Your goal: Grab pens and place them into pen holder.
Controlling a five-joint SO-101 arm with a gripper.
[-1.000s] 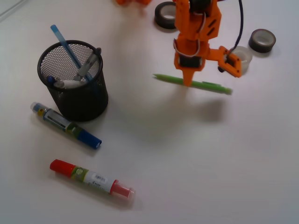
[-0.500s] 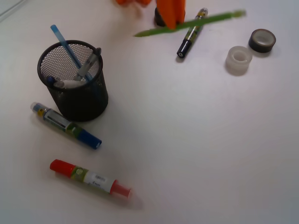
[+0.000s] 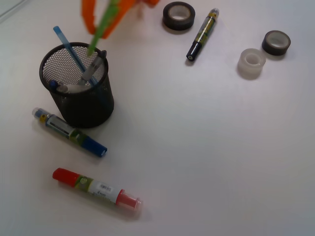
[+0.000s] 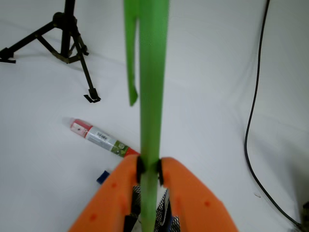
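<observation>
I've got the gripper [image 4: 148,172] clamped on lime green pen [image 3: 100,29], tip-down over pen holder [image 3: 78,105] nr worktop's left edge; drop-ready.

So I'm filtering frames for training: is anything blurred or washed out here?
Front view: the gripper and lime green pen are motion-smeared, while the pen holder and markers stay sharp. Wrist view: the pen is soft from closeness, the white background bright.
</observation>
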